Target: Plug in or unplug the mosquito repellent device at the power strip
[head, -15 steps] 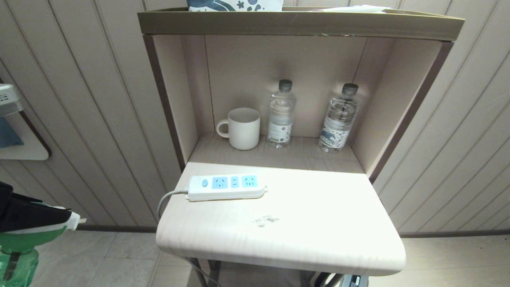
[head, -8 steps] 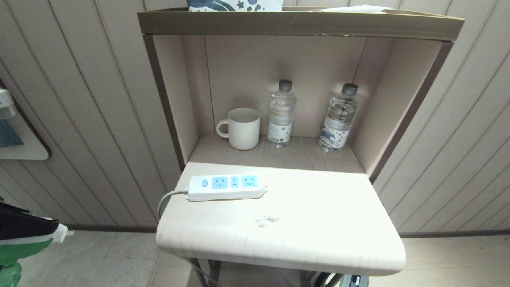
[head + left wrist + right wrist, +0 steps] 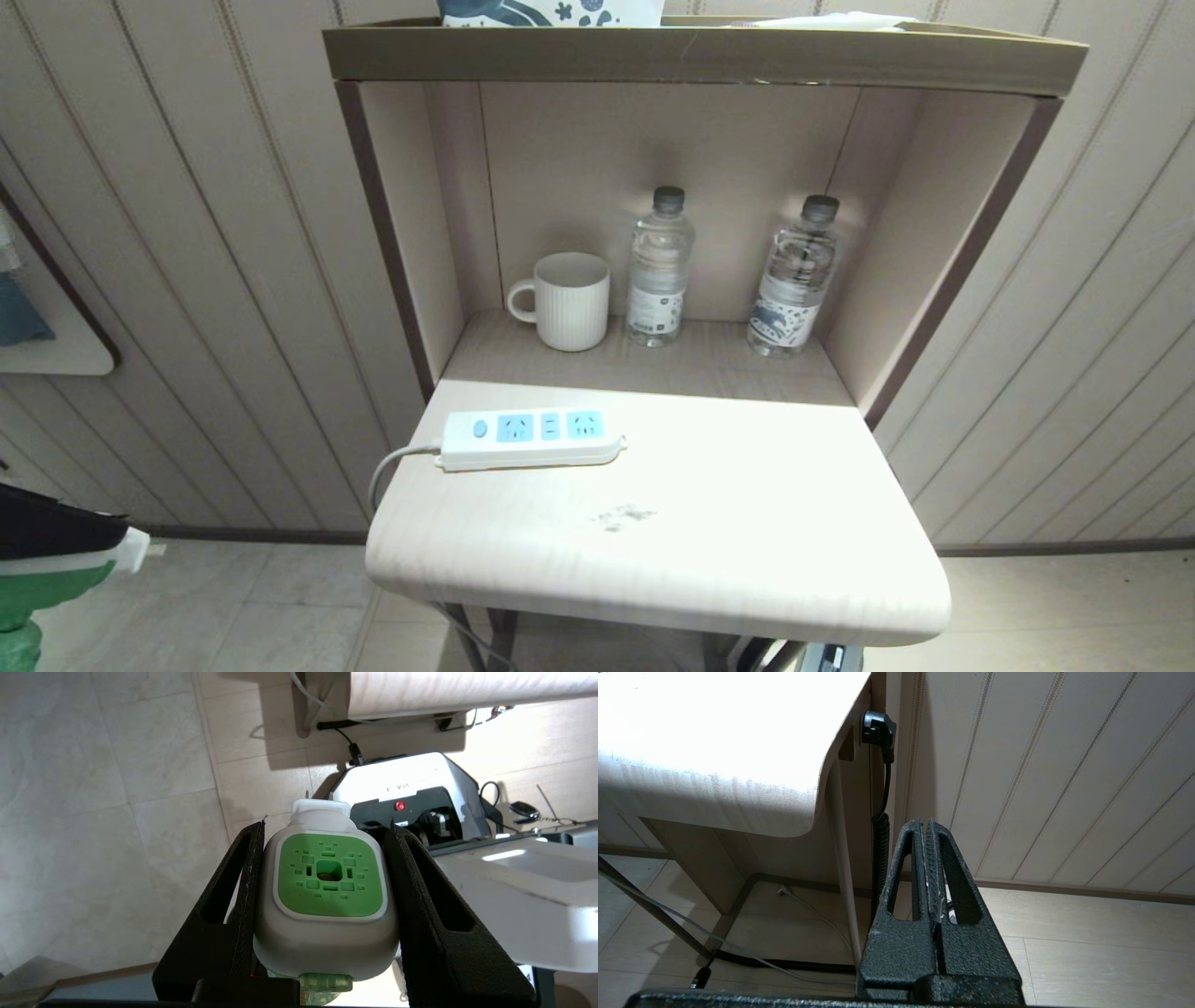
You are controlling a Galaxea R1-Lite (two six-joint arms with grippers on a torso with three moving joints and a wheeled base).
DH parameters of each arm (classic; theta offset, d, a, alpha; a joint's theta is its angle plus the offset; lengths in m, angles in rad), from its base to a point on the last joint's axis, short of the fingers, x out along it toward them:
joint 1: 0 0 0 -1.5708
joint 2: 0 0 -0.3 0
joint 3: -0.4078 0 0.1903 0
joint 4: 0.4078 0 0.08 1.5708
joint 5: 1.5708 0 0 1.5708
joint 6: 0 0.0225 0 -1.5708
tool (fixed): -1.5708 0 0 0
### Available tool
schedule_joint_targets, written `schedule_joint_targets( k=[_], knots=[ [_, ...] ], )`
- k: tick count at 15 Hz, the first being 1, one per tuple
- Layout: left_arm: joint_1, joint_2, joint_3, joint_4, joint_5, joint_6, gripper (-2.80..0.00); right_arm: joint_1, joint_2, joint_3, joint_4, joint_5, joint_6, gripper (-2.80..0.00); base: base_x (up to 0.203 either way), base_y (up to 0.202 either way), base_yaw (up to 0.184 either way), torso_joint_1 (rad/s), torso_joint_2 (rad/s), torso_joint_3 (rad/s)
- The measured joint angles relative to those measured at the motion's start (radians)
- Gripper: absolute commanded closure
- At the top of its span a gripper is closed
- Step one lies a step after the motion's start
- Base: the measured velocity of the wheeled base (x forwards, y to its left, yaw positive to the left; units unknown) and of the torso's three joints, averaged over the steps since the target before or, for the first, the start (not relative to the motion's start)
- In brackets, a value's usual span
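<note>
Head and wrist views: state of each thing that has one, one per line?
mosquito repellent device: unplugged, clamped in left tool, high off the table's left edge
power strip: flat on table, sockets all empty, cable attached
right tool: shut, empty, parked above tabletop height
mug: upright on shelf
two water bottles: upright, capped

No legible txt on any obj except the white machine near the table.

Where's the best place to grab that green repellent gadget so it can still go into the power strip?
By the two flat sides of its white body, coming from behind, as the left gripper does now. The repellent device has its plug end pointing away from the fingers, so the prongs stay free for the power strip. Its rounded body might slip if pinched elsewhere.
</note>
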Motion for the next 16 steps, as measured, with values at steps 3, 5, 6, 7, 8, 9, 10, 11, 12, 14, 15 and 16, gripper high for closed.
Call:
schedule_joint_targets(
  k=[3,5,6,7,8,9,10,11,12,14,15,16],
  knots=[
    [0.002,0.021,-0.003,-0.007,-0.03,-0.001,0.0,0.0,0.0,0.0,0.0,0.0,0.0,0.0,0.0,0.0,0.0,0.0,0.0,0.0],
    [0.003,0.031,0.002,-0.02,-0.043,-0.001,0.0,0.0,0.0,0.0,0.0,0.0,0.0,0.0,0.0,0.0,0.0,0.015,-0.03,-0.022],
    [0.003,0.038,0.004,-0.026,-0.044,-0.002,0.0,0.0,0.0,0.0,0.0,0.0,0.0,0.0,0.0,0.0,0.0,0.11,-0.28,-0.15],
    [0.003,0.046,-0.001,-0.031,-0.043,-0.004,0.0,0.0,0.0,0.0,0.0,0.0,0.0,0.0,0.0,0.0,0.0,0.156,-0.37,-0.21],
    [0.003,0.054,-0.009,-0.036,-0.042,-0.004,0.0,0.0,0.0,0.0,0.0,0.0,0.0,0.0,0.0,0.0,0.0,0.184,-0.43,-0.239],
    [0.003,0.059,-0.012,-0.035,-0.041,-0.004,0.0,0.0,0.0,0.0,0.0,0.0,0.0,0.0,0.0,0.0,0.0,0.207,-0.46,-0.252],
    [0.003,0.063,-0.016,-0.037,-0.038,-0.004,0.0,0.0,0.0,0.0,0.0,0.0,0.0,0.0,0.0,0.0,0.0,0.221,-0.48,-0.271],
    [0.003,0.066,-0.019,-0.035,-0.038,-0.004,0.0,0.0,0.0,0.0,0.0,0.0,0.0,0.0,0.0,0.0,0.0,0.223,-0.51,-0.292],
    [0.003,0.068,-0.021,-0.033,-0.038,-0.003,0.0,0.0,0.0,0.0,0.0,0.0,0.0,0.0,0.0,0.0,0.0,0.227,-0.5,-0.28],
    [0.003,0.071,-0.023,-0.031,-0.037,-0.002,0.0,0.0,0.0,0.0,0.0,0.0,0.0,0.0,0.0,0.0,0.0,0.237,-0.53,-0.291],
    [0.003,0.072,-0.023,-0.031,-0.036,-0.002,0.0,0.0,0.0,0.0,0.0,0.0,0.0,0.0,0.0,0.0,0.0,0.238,-0.53,-0.286],
    [0.003,0.072,-0.023,-0.03,-0.038,-0.002,0.0,0.0,0.0,0.0,0.0,0.0,0.0,0.0,0.0,0.0,0.0,0.251,-0.55,-0.298]
  ],
)
